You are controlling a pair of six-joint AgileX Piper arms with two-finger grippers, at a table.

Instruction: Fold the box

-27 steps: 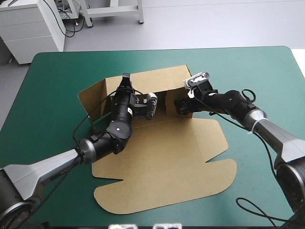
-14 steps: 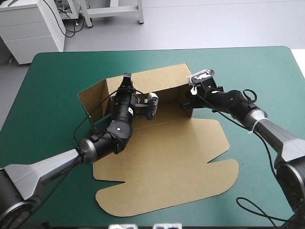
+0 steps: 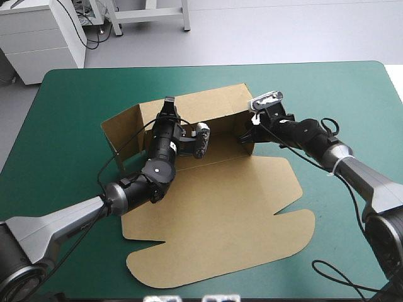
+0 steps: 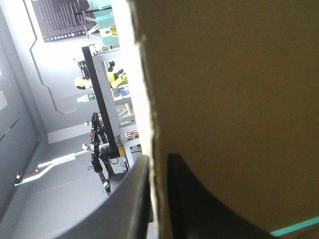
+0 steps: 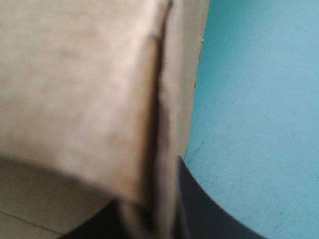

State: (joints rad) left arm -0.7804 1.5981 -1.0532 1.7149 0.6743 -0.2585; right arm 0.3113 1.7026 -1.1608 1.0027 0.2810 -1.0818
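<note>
pinching raised walls of the brown cut-cardboard box (image 3: 220, 214) at upper centre, our left gripper (image 3: 167, 108) and right gripper (image 3: 244, 137) hold them upright, we judge, for tucking.

Right gripper (image 5: 154, 211) clamps the box (image 5: 75, 99) wall beside teal-green cover (image 5: 254, 99)

No writing or numbers can be read.

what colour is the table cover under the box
Teal-green, plain, no pattern; the table cover shows best in the high view, around the brown box.
</note>
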